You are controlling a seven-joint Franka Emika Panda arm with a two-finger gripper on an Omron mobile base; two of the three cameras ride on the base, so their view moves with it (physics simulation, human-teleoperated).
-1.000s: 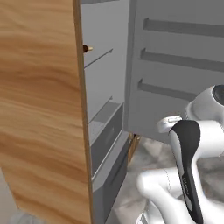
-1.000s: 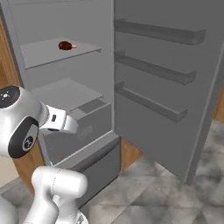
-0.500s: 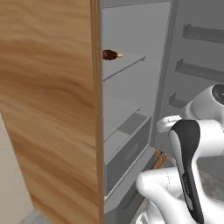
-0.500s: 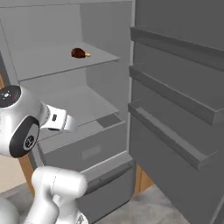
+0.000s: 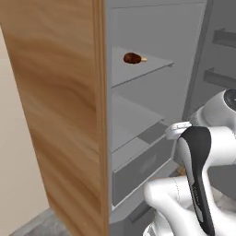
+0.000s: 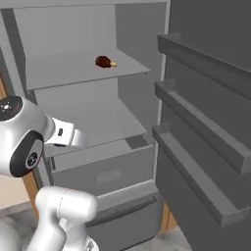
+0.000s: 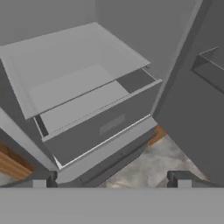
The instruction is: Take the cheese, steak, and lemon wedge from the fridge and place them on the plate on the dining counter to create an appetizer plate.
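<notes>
One food: steak (image 5: 132, 58), a dark reddish-brown lump with a small pale tip, upper centre of the left base view; upper centre-left of the right base view (image 6: 103, 62).
Steak's place: on the upper shelf (image 6: 73, 68) of the fridge (image 6: 137, 93), toward the back, apart from the walls.
Steak detail: too small to tell what the pale tip is.
Fridge: open, grey inside; its top is cut off by the upper edge in both base views.
Lower shelf: bare grey plate (image 7: 74, 65) in the upper left of the hand view, just above the drawer (image 7: 98, 124).
Drawer: centre of the hand view, its top standing partly open at the right end; the inside is dark and hard to read.
Door: grey racks (image 6: 201, 147) fill the right of the right base view, cut off by the right edge.
Wood panel: broad board (image 5: 60, 115) on the left of the left base view, hiding the fridge's left side.
Gripper: two dark tips at the bottom of the hand view (image 7: 111, 179), standing wide apart with nothing between them, above the floor (image 7: 148, 166) in front of the drawer.
Tips: in view just above the grey band along the lower edge.
Arm: white links (image 5: 203, 161) lower right of the left base view, lower left of the right base view, covering part of the fridge's base.
</notes>
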